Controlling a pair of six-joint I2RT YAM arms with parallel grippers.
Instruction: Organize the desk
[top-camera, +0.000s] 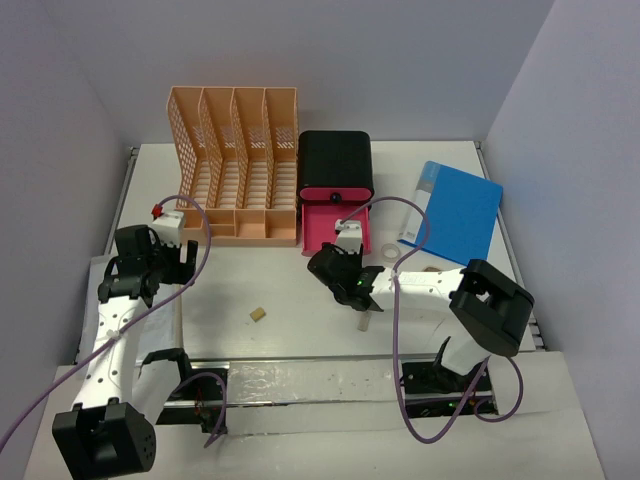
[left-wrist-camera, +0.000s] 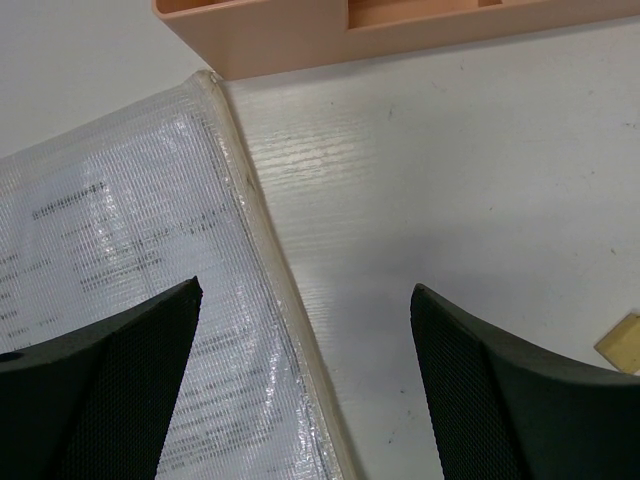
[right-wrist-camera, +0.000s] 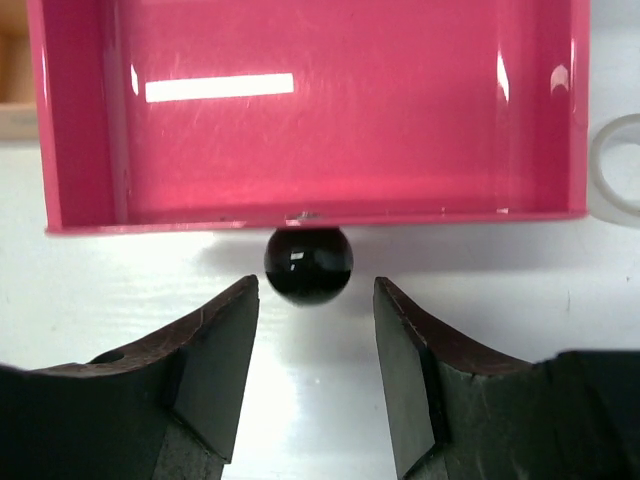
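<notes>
The white desk (top-camera: 300, 290) carries a black box (top-camera: 335, 160) whose pink drawer (right-wrist-camera: 310, 110) is pulled out and empty. My right gripper (right-wrist-camera: 315, 287) is open, its fingertips just short of the drawer's round black knob (right-wrist-camera: 308, 265), one on each side and not touching it. From above, the right gripper (top-camera: 342, 262) sits directly in front of the drawer (top-camera: 335, 228). My left gripper (left-wrist-camera: 305, 290) is open wide and holds nothing. It hangs over the right edge of a clear mesh document pouch (left-wrist-camera: 120, 230) lying flat on the desk.
A peach lattice file rack (top-camera: 235, 165) stands at the back left. A blue folder (top-camera: 455, 210) lies at the back right, a white tape ring (top-camera: 386, 250) beside the drawer. A small tan block (top-camera: 258, 314) rests mid-desk, and a short pale cylinder (top-camera: 365, 322) lies by the right arm.
</notes>
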